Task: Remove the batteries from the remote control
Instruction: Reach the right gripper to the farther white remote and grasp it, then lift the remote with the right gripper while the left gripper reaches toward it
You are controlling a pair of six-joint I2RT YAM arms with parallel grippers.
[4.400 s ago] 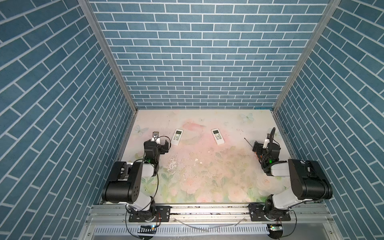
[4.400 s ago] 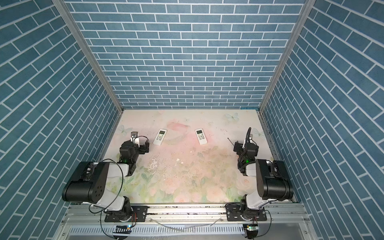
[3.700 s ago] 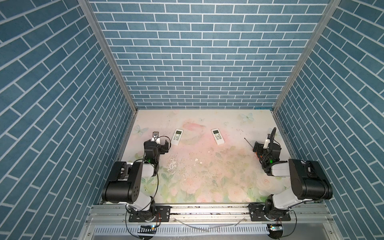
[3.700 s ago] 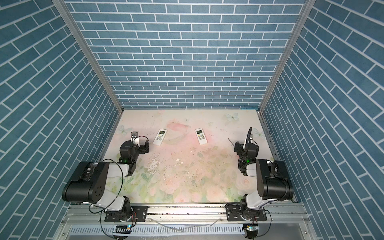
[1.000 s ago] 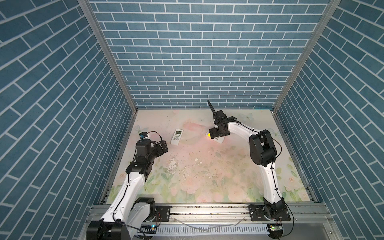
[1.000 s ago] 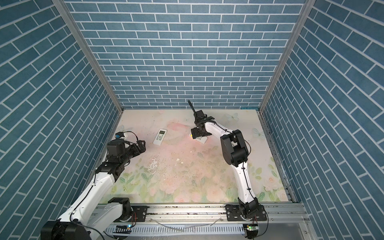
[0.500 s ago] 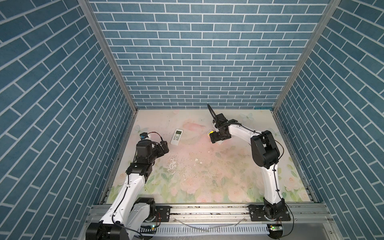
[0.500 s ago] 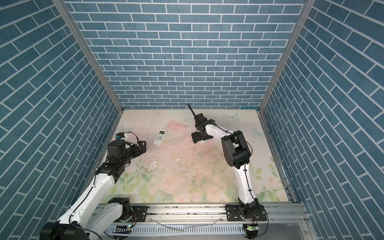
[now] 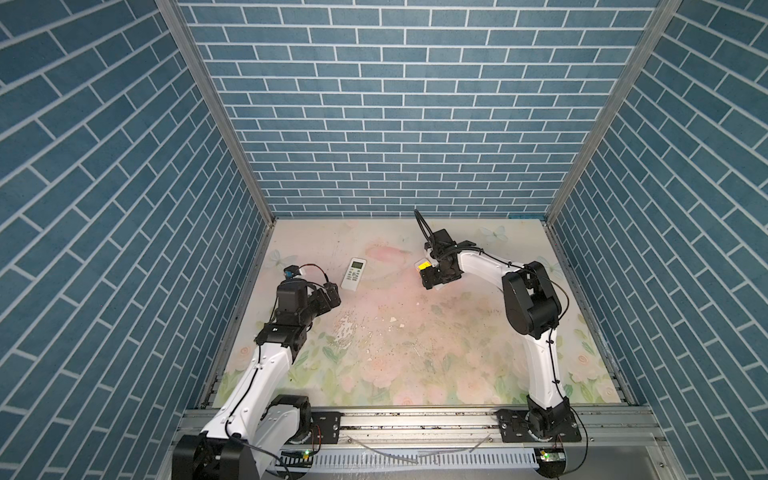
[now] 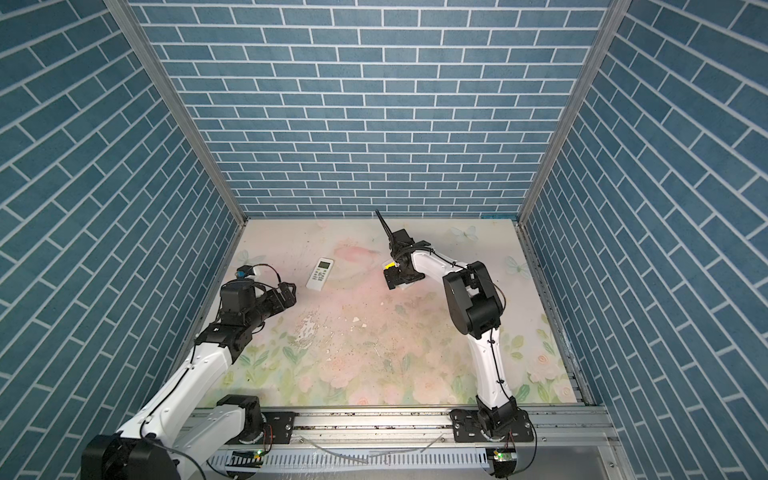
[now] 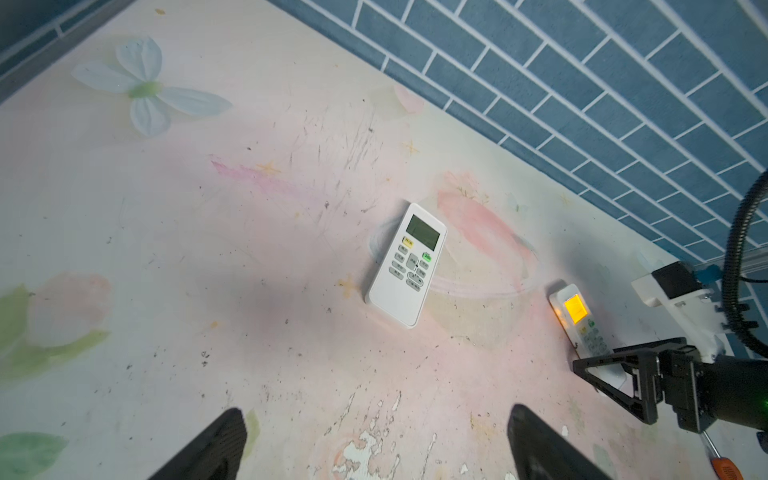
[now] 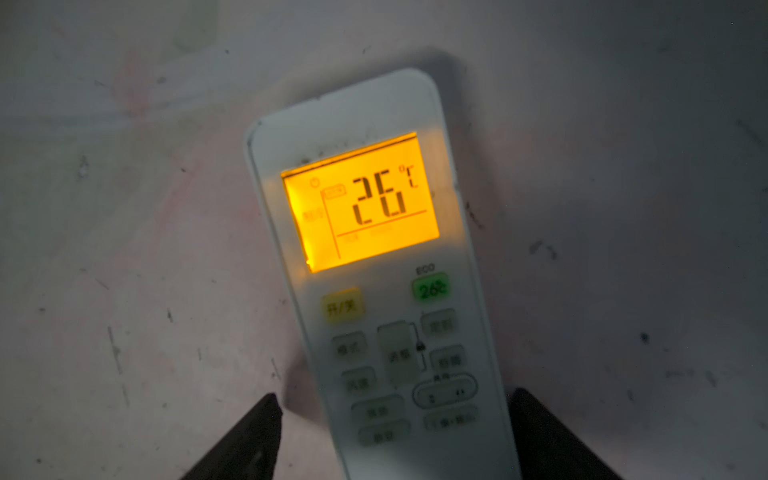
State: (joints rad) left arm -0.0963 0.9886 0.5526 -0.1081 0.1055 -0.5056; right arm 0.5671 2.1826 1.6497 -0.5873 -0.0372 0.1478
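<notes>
Straddling lit remote [image 12: 374, 270] widthwise with open right gripper [image 12: 395, 397], long axis out between jaws; open left gripper [image 11: 376, 413] well apart.

Top views high, overlooking whole table [image 9: 415, 332]; right wrist view close above lit remote [image 12: 374, 316].

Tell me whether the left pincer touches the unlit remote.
Apart. The left wrist view shows a stretch of bare table between the open left pincer and the unlit remote.
</notes>
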